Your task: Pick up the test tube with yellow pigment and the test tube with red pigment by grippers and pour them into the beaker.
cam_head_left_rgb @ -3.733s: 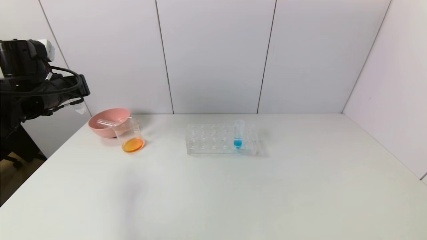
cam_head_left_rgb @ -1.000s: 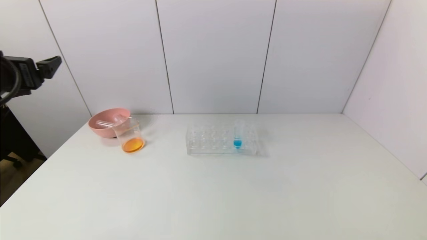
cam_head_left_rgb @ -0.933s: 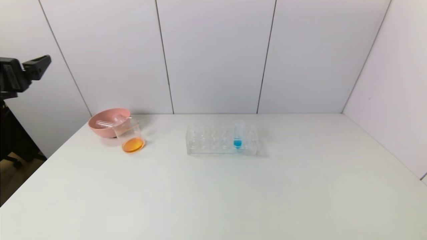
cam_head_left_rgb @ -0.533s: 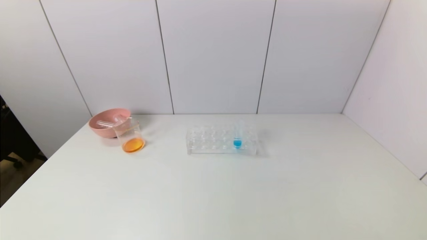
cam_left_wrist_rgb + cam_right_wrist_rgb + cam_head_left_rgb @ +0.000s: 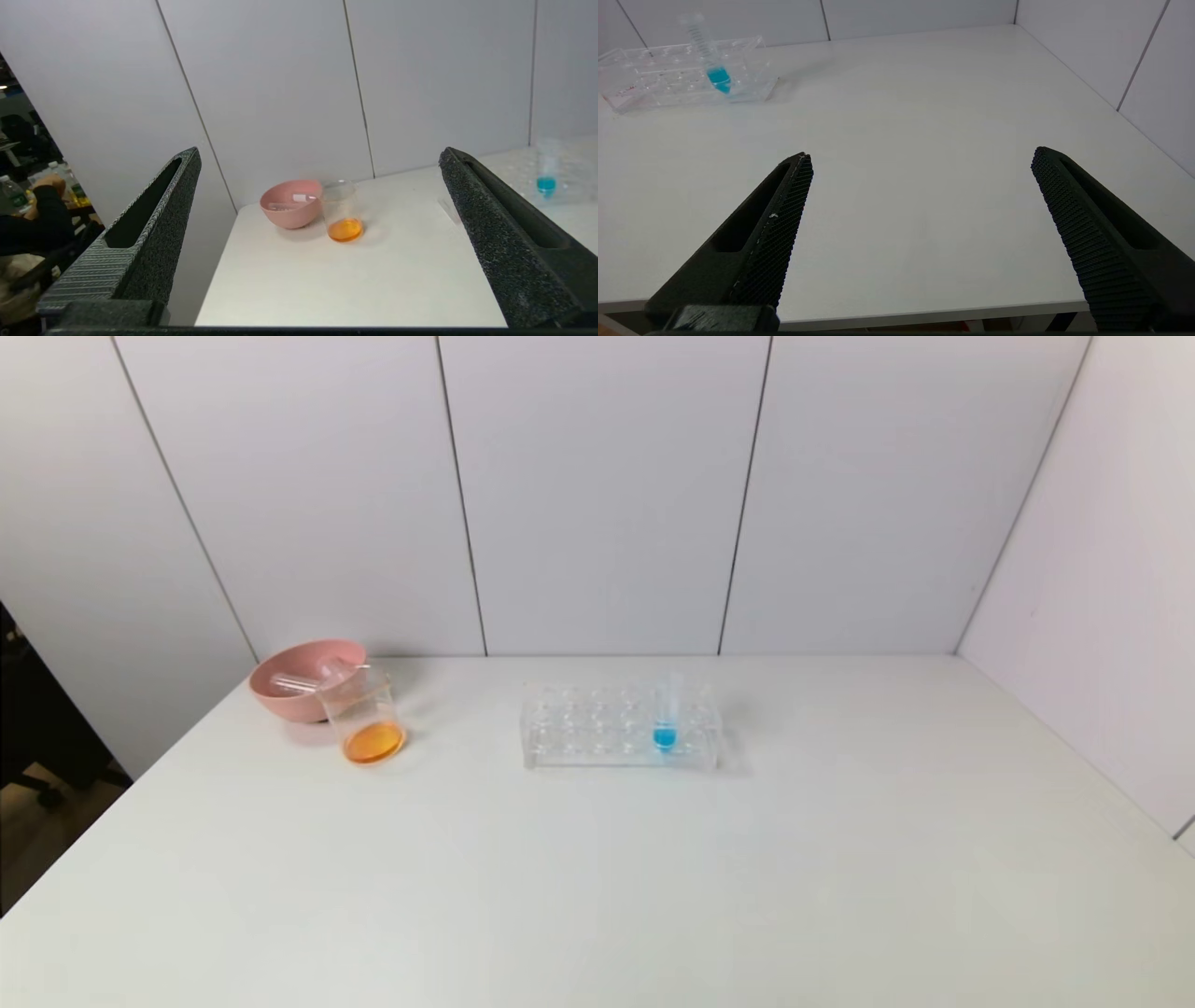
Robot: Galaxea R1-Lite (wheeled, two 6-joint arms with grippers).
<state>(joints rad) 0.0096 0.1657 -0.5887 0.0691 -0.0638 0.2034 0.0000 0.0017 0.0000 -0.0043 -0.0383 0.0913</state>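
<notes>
The clear beaker (image 5: 364,717) stands at the table's far left and holds orange liquid; it also shows in the left wrist view (image 5: 342,211). Empty clear tubes (image 5: 303,681) lie in the pink bowl (image 5: 280,705) right behind it. No tube with yellow or red liquid is in view. My left gripper (image 5: 317,161) is open and empty, off the table's left front corner, facing the bowl and beaker. My right gripper (image 5: 920,161) is open and empty, at the table's front edge on the right. Neither gripper shows in the head view.
A clear tube rack (image 5: 597,739) stands at the middle back of the table with one tube of blue liquid (image 5: 665,714) upright in it; the rack also shows in the right wrist view (image 5: 654,79). White wall panels close the back and the right side.
My left arm held an emptied tube near the bowl, let it go into the bowl, then drew back left and left the head view. Beaker, bowl and rack have not moved.
</notes>
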